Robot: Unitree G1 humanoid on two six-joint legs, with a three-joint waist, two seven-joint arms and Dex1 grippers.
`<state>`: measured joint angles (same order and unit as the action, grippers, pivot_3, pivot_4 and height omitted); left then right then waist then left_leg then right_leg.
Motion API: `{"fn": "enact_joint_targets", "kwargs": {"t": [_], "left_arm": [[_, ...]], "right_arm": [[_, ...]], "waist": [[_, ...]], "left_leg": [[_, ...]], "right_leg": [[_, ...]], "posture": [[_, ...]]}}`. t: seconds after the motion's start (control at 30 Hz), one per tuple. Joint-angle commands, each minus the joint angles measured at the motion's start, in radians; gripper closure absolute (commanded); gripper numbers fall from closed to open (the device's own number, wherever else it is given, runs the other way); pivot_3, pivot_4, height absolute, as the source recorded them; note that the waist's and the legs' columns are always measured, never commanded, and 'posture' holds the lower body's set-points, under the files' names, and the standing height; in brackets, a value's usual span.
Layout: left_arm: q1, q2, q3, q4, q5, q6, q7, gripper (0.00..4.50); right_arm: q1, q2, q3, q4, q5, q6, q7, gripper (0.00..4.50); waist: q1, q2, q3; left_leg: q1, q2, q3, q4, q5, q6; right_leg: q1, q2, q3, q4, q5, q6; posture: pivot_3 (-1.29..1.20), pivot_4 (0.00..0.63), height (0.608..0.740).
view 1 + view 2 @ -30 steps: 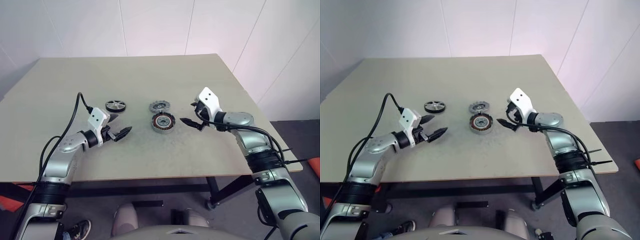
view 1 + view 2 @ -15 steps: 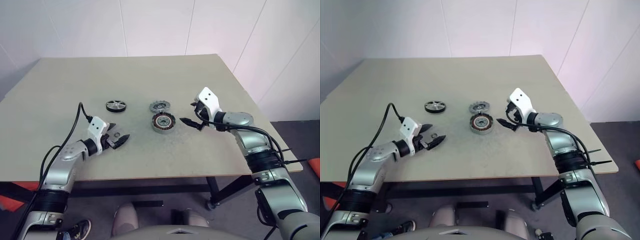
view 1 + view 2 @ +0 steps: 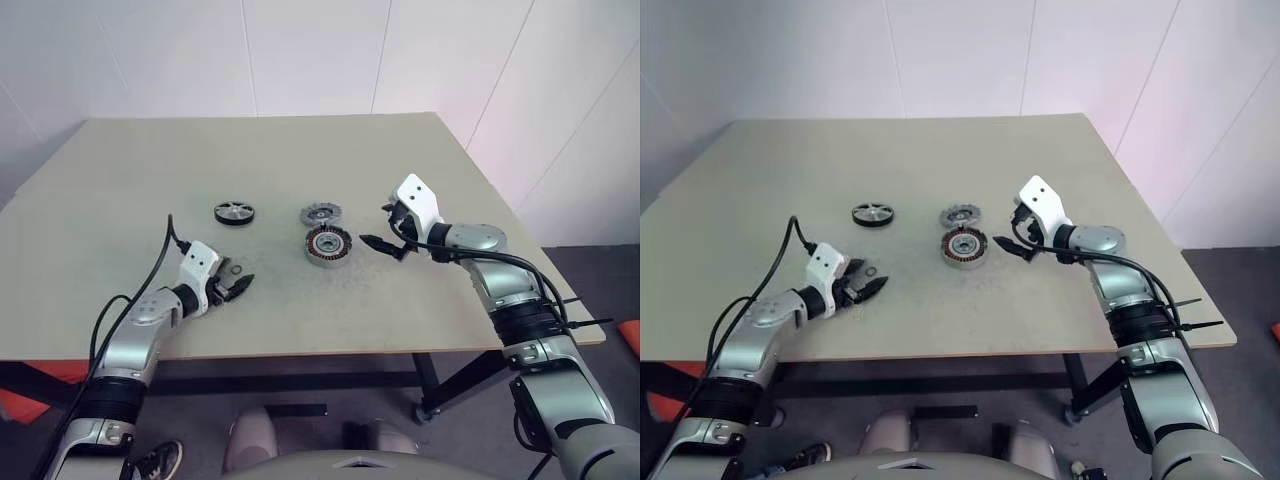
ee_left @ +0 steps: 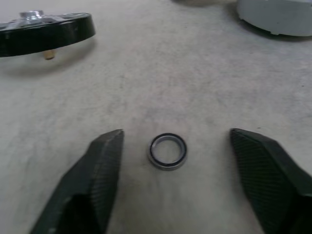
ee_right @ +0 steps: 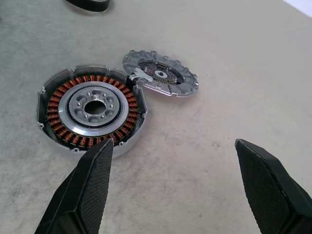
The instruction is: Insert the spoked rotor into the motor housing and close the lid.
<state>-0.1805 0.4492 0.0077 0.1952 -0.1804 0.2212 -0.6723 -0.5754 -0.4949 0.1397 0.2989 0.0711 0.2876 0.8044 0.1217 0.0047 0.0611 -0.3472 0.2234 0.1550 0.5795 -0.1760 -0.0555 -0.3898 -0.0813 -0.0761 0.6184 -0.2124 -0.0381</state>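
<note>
The spoked rotor [image 3: 233, 212] lies flat at the table's left middle, also seen as a black disc [image 4: 44, 31] in the left wrist view. The motor housing [image 3: 328, 245] with its copper windings [image 5: 92, 109] sits at the centre. The lid [image 3: 320, 213] lies just behind it, its notched edge [image 5: 161, 73] touching the housing's rim. My left gripper [image 3: 236, 284] is low over the table, in front of the rotor. It is open, with a small metal ring [image 4: 168, 151] lying between its fingers, untouched. My right gripper [image 3: 377, 227] hovers open just right of the housing.
The table's front edge [image 3: 300, 352] runs close below my left gripper. A black cable [image 3: 172, 235] loops up from the left wrist. A white wall stands behind the table.
My left gripper has come down and back toward the front of the table, settling around the small ring, and its jaws have narrowed. The right arm has kept still.
</note>
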Motion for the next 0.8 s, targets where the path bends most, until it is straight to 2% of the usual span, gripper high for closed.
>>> {"fn": "enact_joint_targets", "kwargs": {"t": [0.03, 0.17, 0.47, 0.7, 0.8], "left_arm": [[-0.013, 0.002, 0.009, -0.005, 0.002, 0.014, 0.013, 2.32], [-0.012, 0.003, 0.009, -0.009, 0.004, 0.021, 0.020, 3.69], [-0.026, -0.009, 0.022, -0.016, -0.010, 0.024, 0.038, 3.69], [-0.118, -0.098, 0.081, -0.146, -0.231, 0.144, -0.022, 3.69], [-0.181, -0.125, 0.065, -0.128, -0.256, 0.173, -0.038, 3.69]], "right_arm": [[-0.027, 0.000, -0.026, -0.013, 0.008, -0.015, -0.007, 0.00], [-0.028, -0.001, -0.027, -0.011, 0.006, -0.016, -0.011, 0.00], [-0.025, 0.002, -0.026, -0.009, 0.003, -0.016, -0.020, 0.00], [-0.023, 0.001, -0.025, -0.006, 0.002, -0.020, -0.028, 0.00], [-0.025, 0.002, -0.029, -0.001, 0.000, -0.019, -0.039, 0.00]], "waist": [[-0.001, 0.000, 0.000], [-0.002, 0.000, 0.000], [-0.003, 0.000, 0.000], [0.003, 0.000, 0.000], [0.002, 0.000, 0.000]], "left_leg": [[0.000, 0.000, 0.000, 0.000, 0.000, 0.000], [0.001, 0.000, -0.001, 0.000, 0.000, 0.000], [0.001, 0.000, -0.001, 0.000, 0.000, 0.000], [-0.003, 0.000, -0.001, 0.000, 0.000, 0.000], [-0.003, 0.000, -0.001, 0.000, 0.000, 0.000]], "right_leg": [[0.000, 0.000, 0.000, 0.000, 0.000, 0.000], [0.000, 0.000, 0.000, 0.000, 0.000, 0.000], [0.000, 0.000, 0.000, 0.000, 0.000, 0.000], [-0.001, 0.000, 0.000, 0.000, 0.001, -0.002], [-0.002, 0.000, 0.000, 0.000, 0.004, -0.007]], "posture": [[0.00, 0.000, 0.740], [0.00, 0.000, 0.740], [0.00, 0.000, 0.740], [0.00, 0.000, 0.740], [0.00, 0.000, 0.740]]}}
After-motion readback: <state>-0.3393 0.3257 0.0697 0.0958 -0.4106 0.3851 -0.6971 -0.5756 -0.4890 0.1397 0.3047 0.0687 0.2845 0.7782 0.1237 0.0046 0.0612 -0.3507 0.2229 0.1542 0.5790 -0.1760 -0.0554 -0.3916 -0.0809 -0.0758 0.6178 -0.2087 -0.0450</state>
